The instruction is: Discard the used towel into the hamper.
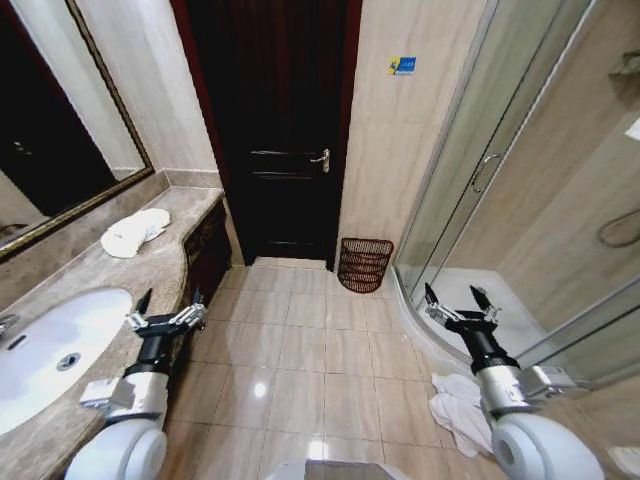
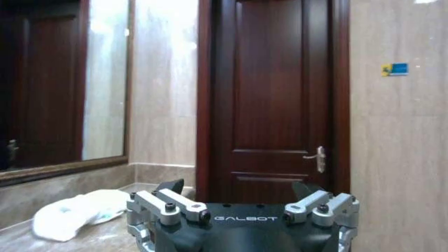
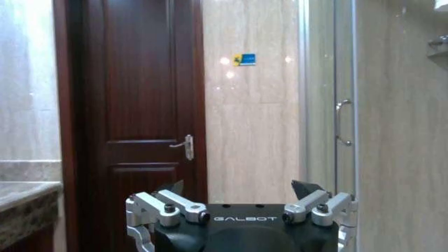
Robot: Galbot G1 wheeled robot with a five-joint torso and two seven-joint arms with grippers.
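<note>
Both grippers, left gripper [image 1: 171, 305] and right gripper [image 1: 458, 297], spread, hold nothing; hamper [image 1: 364, 264] beside door [image 1: 285, 130].

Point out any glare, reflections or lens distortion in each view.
Head view: wide-angle bending curves the shower door and the counter; ceiling light glints on the floor tiles. Left wrist view: the mirror reflects dark wood and a bright wall. Right wrist view: bright spots of glare flank the blue sticker.

white towel [image 1: 462, 408] on floor partly behind right arm, sink [image 1: 40, 352] cut by edge
</note>
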